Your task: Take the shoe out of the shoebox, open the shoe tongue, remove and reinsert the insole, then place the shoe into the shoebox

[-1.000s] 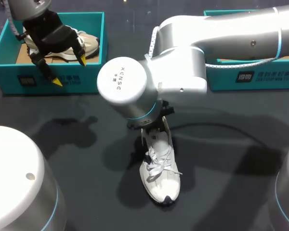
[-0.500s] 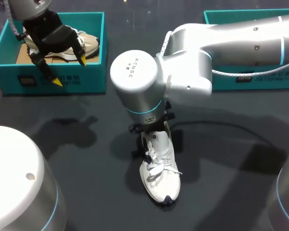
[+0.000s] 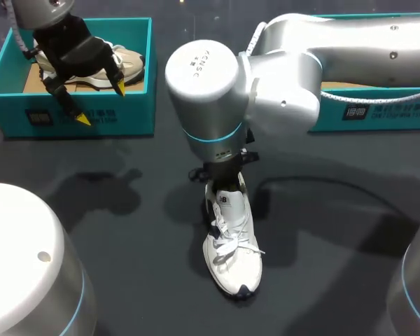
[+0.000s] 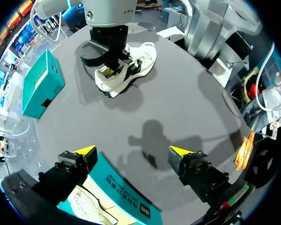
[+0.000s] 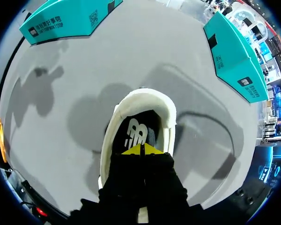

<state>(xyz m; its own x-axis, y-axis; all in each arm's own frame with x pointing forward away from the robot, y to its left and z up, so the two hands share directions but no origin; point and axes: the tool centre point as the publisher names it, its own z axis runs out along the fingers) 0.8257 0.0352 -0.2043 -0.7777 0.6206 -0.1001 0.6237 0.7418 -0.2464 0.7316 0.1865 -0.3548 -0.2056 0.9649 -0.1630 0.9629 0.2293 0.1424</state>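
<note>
Shoe [image 3: 232, 259] is lying on its sole on the dark table [image 3: 126, 280] at the lower middle of the head view, toe pointing toward the bottom edge, outside both boxes. From the right, the right end effector [image 5: 141, 150] is reaching straight down into the heel opening, its yellow tips pressing together over the insole [image 5: 136, 132]. Whether they are pinching the insole's edge I cannot tell. This pose is likely serving the insole step, since the collar is offering the only way in. At the upper left, the left end effector [image 3: 101, 103] is hanging wide open and empty above the teal shoebox [image 3: 77, 119], which is holding a second shoe [image 3: 129, 63], well apart from the working arm.
</note>
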